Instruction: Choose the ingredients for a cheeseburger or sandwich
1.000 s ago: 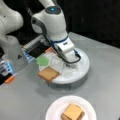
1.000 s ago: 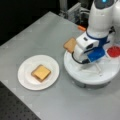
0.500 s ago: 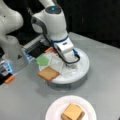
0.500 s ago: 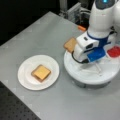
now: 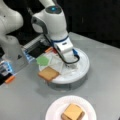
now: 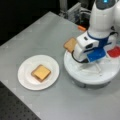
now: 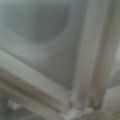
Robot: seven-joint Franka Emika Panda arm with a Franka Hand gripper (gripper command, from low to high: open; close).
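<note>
Darkness is filling the background behind a grey worktop (image 5: 22, 100) that is carrying everything in both front views. Toward a front view's bottom, a white round plate (image 5: 53, 111) is sitting on the worktop, and a small stack (image 5: 73, 112) of tan bread with a yellow cheese slice on top is resting at its middle; the same stack (image 6: 41, 72) is showing on the plate (image 6: 26, 81) at a front view's left. Well apart from the plate, a round white tray (image 5: 82, 68) with dividing ribs is standing raised on the worktop. A tan bread square (image 5: 48, 73) is lying across its rim, partly overhanging, and a green piece (image 5: 42, 60) is lying in a compartment just beside it. In a front view a red disc (image 6: 114, 52) is sitting in a compartment at the tray's (image 6: 87, 77) far right, and the bread square (image 6: 70, 44) is showing at the tray's upper left edge. The end effector (image 5: 68, 62) is reaching down into the tray's middle, close to the ribs; I cannot tell whether it is open or closed, or whether it is gripping anything. The wrist view is showing only white tray ribs (image 7: 85, 57) and a compartment floor, very close.
</note>
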